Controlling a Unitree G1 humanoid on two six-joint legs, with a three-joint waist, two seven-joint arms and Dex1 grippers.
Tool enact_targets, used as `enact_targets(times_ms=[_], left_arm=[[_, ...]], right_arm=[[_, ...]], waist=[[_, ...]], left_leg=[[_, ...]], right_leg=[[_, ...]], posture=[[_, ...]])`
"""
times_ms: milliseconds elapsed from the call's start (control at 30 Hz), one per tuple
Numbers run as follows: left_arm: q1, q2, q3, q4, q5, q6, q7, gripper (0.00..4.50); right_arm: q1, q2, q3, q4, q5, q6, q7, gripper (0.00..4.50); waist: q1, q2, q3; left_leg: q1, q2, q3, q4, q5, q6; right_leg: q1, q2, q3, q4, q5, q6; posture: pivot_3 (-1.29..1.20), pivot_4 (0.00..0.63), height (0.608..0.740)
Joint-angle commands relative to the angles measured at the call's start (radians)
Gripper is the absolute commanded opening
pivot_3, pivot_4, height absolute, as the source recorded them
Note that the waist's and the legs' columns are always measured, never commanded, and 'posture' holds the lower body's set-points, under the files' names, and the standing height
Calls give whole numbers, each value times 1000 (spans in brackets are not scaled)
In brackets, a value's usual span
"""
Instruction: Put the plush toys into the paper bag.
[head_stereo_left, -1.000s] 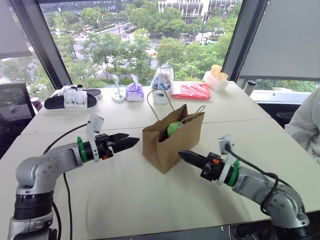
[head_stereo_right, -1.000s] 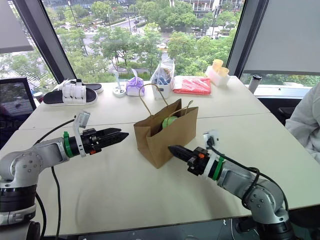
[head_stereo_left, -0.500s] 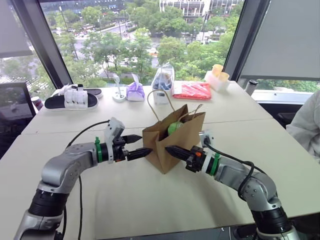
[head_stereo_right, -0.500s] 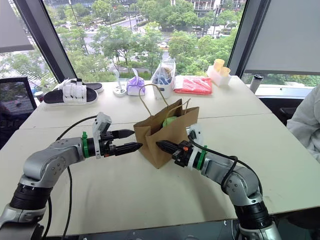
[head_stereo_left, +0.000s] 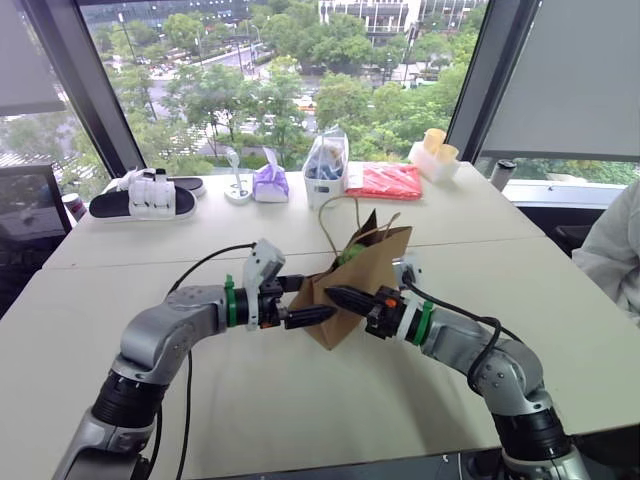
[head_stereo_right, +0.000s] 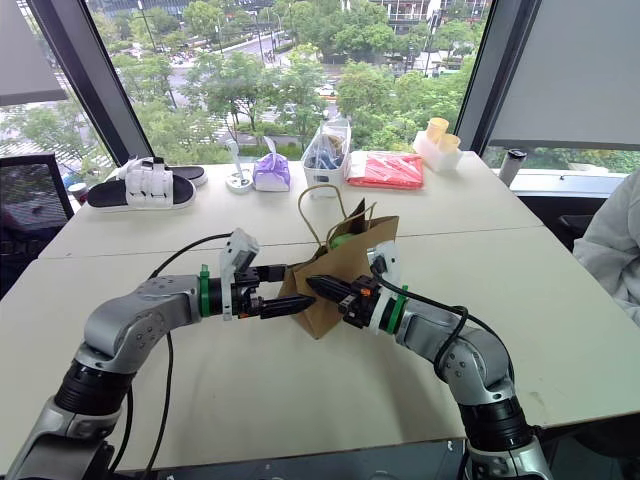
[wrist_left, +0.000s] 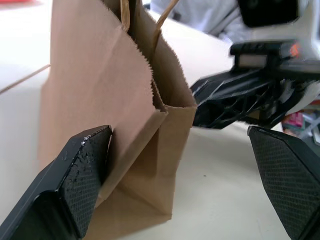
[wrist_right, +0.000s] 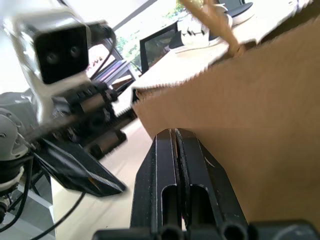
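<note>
The table is seen under a window, with the paper bag standing near its middle, tilted and creased, its handles looped above. A green plush toy is glimpsed inside the bag's mouth — the orange one cannot be made out. The left gripper is held with fingers spread wide about the bag's near corner, one finger touching the paper. The right gripper is pressed shut, its tips against the bag's front face. Slippers and a purple pouch lie far behind.
</note>
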Motion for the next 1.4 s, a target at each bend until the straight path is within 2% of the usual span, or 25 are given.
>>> enact_targets(times_ms=[33, 100, 200, 433, 467, 667, 767, 833, 1000, 1233, 1400], left_arm=[[-22, -9, -17, 7, 42, -20, 20, 4500], [-22, -29, -31, 25, 63, -28, 34, 4500], [-24, -55, -42, 38, 92, -45, 52, 3635], [-37, -100, -31, 57, 113, -47, 71, 193], [-40, -104, -24, 59, 113, -46, 76, 51], [-76, -81, -25, 91, 153, -158, 9, 51], [-127, -34, -40, 148, 212, -349, -118, 51], [-199, -13, -48, 252, 249, -515, -233, 51], [-374, -47, -45, 556, 283, -710, -373, 51], [-535, -135, -80, 1087, 457, -1089, -407, 51], [-577, -158, -71, 1271, 525, -1193, -400, 51]], right_arm=[[-16, 11, -19, -31, 4, -5, 5, 53], [-17, 10, -24, -35, 8, -2, 3, 53], [-10, 6, -33, -52, 25, 8, 7, 0], [22, -3, -79, -112, 81, 42, -11, 0], [34, -7, -92, -128, 98, 50, -16, 0], [130, -53, -173, -219, 221, 101, -21, 0], [173, -100, -187, -241, 242, 114, 5, 0], [188, -125, -192, -238, 243, 115, 19, 0], [209, -142, -183, -223, 224, 98, 32, 0], [284, -127, -188, -269, 217, 76, -6, 0], [317, -125, -198, -291, 223, 62, -34, 0]], waist=[[0, 0, 0], [1, 0, 0], [3, 0, 0], [4, 0, 0], [4, 0, 0], [3, 0, 0], [3, 0, 0], [4, 0, 0], [5, 0, 0], [4, 0, 0], [3, -1, 0]], left_leg=[[0, 0, 0, 0, 0, 0], [0, 0, 0, 0, 0, 0], [0, 0, 0, 0, 0, 0], [0, 0, 0, 0, 0, 0], [0, 0, 0, 0, 0, 0], [0, 0, 0, 0, 0, 0], [0, 1, 0, 0, 0, 0], [-1, 2, 0, 0, 0, 0], [-1, 3, 0, 1, 0, 1], [-1, 2, 1, 1, -1, 2], [-2, 2, 1, 1, -2, 4]], right_leg=[[0, 0, 0, 0, 0, 0], [0, 0, 0, 0, 0, 0], [0, 0, 0, 0, 0, 0], [0, 0, 0, 0, 0, 0], [0, 0, 0, 0, 0, 0], [1, 0, 0, 0, 0, 0], [1, 1, 0, -1, 0, 0], [1, 1, 0, -3, 0, 0], [5, 2, -2, -10, 1, 0], [5, 2, -2, -11, 1, 1], [4, 2, -2, -11, 1, 1]], posture=[[0, 150, 740], [0, 150, 740], [0, 150, 740], [0, 150, 740], [0, 150, 740], [0, 150, 740], [0, 150, 740], [0, 150, 740], [0, 150, 740], [0, 150, 740], [0, 150, 740]])
